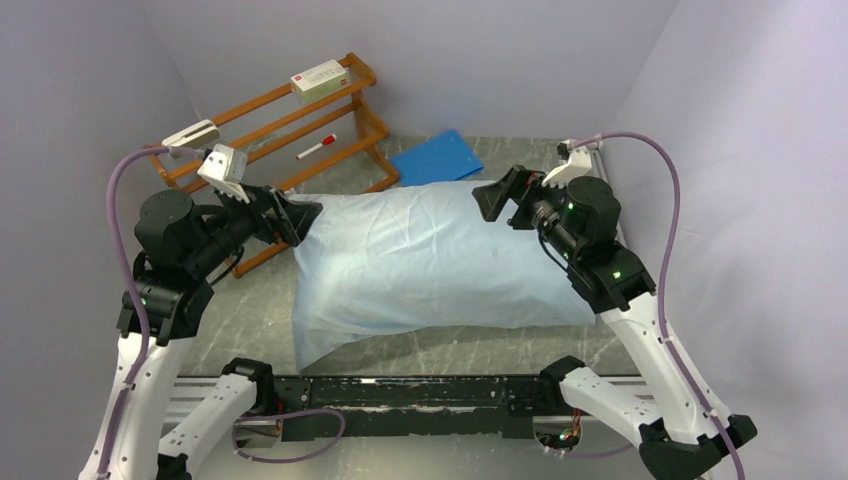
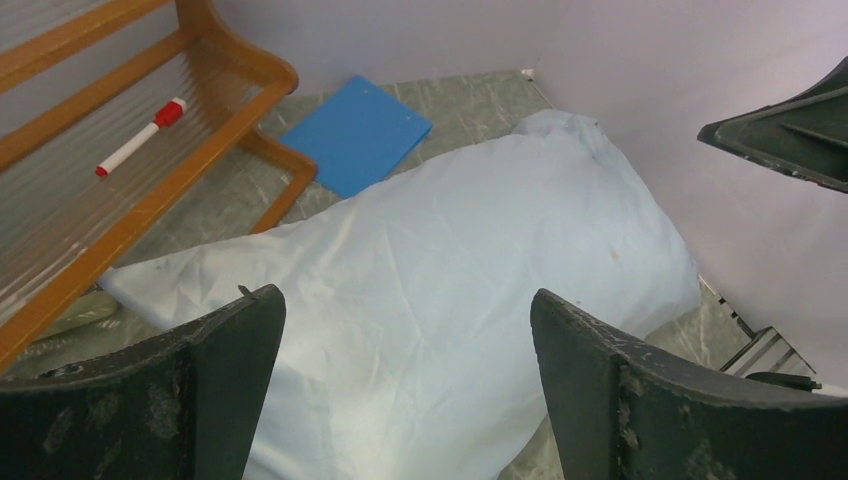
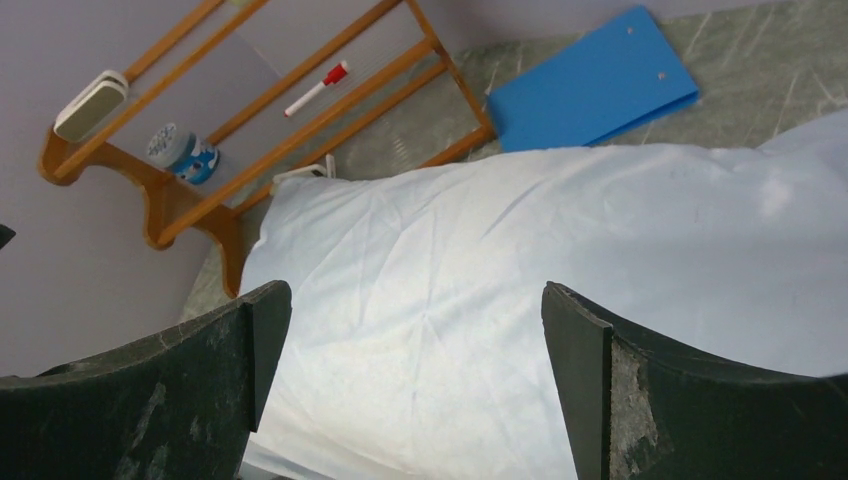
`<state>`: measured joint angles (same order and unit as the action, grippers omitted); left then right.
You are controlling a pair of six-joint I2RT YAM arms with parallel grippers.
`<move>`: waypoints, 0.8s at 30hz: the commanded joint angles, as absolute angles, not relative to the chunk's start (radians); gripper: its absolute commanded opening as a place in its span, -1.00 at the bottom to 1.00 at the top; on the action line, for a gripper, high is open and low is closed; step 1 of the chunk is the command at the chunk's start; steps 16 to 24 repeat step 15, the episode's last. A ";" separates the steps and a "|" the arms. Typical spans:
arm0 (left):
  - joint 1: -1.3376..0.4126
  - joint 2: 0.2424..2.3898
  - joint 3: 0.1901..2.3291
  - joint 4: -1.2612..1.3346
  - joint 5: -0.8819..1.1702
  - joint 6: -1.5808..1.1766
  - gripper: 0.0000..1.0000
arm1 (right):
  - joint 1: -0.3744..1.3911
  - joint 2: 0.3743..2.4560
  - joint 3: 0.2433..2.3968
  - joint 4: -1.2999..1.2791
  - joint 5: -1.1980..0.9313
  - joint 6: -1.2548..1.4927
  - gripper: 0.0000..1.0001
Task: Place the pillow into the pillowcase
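Grey counter (image 1: 450, 350) carries the plump pillowcase (image 1: 440, 265) centrally; the pillow is judged inside. Left pincer (image 1: 305, 222) and right pincer (image 1: 490, 200) hang spread at its ends, gripping nothing.

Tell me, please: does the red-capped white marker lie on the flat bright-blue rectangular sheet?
No, the red-capped white marker lies on the orange wooden rack, apart from the flat bright-blue rectangular sheet.

I'm looking into a robot test cell, lab-style. Plain pale walls (image 1: 80, 70) box in a grey marbled counter (image 1: 440, 350). The left arm (image 1: 150, 330) and right arm (image 1: 640, 330) are bolted to a black rail (image 1: 400, 392) at its near edge. A purple cable (image 1: 677, 200) loops overhead. A wooden rack (image 1: 262, 104) holds a red-capped marker (image 1: 316, 147).
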<state>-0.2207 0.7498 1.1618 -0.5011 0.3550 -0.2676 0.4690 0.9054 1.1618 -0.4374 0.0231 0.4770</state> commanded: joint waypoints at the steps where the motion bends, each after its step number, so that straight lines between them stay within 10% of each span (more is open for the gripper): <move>1: -0.227 0.742 1.143 -0.486 0.391 -0.287 0.94 | 0.473 0.893 1.149 -0.436 0.022 0.498 1.00; 24: -0.227 0.723 1.121 -0.499 0.376 -0.274 0.94 | 0.473 0.885 1.158 -0.442 0.073 0.498 1.00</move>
